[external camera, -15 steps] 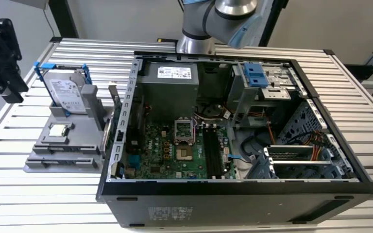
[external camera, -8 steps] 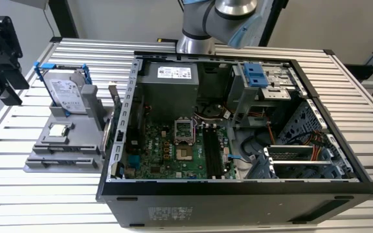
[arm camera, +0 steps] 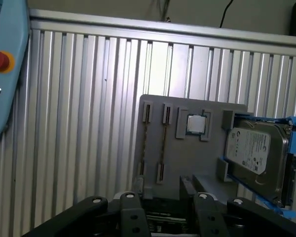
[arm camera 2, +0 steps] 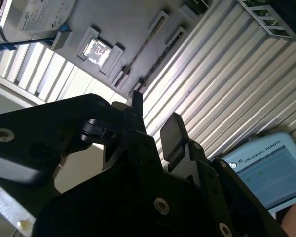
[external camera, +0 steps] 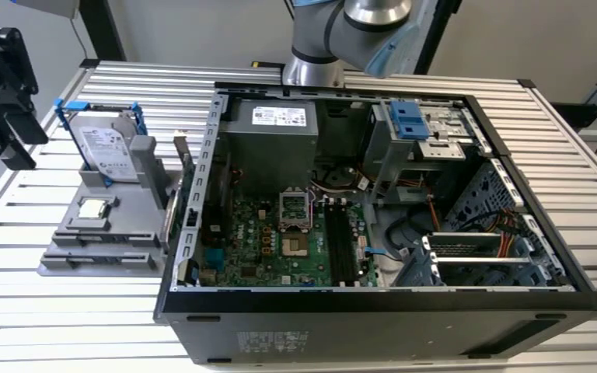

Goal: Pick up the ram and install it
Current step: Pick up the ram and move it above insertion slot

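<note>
Gripper [arm camera: 163, 183] is held spread and empty high up, well away from the ram [arm camera: 164, 143] in the grey holder [arm camera: 200, 158]. That thin edge could be clipped if alignment's off.

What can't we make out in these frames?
- ram: in the first wrist view it sits edge-on in the gray holder, so chips and label are hidden. Whether both grooves are filled is unclear.
- motherboard slots: in the exterior view, too small to tell whether they are empty.
- gripper: in the first wrist view, its body is cut off by the picture's edge. The jaws stand apart.
</note>
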Motion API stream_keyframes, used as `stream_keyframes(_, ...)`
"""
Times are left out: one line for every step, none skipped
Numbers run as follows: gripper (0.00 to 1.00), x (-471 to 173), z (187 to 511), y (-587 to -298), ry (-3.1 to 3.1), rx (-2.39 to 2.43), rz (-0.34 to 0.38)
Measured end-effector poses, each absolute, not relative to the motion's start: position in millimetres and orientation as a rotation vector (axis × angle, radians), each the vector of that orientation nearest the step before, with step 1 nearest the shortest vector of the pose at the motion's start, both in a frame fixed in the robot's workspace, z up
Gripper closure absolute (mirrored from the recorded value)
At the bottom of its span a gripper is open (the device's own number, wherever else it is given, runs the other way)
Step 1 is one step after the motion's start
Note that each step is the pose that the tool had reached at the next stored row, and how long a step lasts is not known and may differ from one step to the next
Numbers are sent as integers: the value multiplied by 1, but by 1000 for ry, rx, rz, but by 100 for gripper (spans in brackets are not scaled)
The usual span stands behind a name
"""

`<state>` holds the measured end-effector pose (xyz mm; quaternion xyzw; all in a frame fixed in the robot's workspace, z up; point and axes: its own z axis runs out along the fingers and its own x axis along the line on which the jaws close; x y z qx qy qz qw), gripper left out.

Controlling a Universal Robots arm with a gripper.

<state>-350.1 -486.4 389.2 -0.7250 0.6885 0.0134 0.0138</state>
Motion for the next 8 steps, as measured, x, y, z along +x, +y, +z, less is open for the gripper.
stream_keyframes(0,-350,388,-486,2159,-2243,42)
stream_keyframes(0,-350,387,-486,2169,-2232,43)
stream_keyframes(0,-350,386,-486,2174,-2226,43)
stream_keyframes(0,-350,384,-486,2178,-2222,44)
stream_keyframes(0,-350,383,-486,2182,-2217,44)
stream_keyframes(0,-350,381,-486,2186,-2213,43)
stream_keyframes(0,-350,380,-486,2190,-2210,44)
stream_keyframes(0,-350,379,-486,2190,-2208,44)
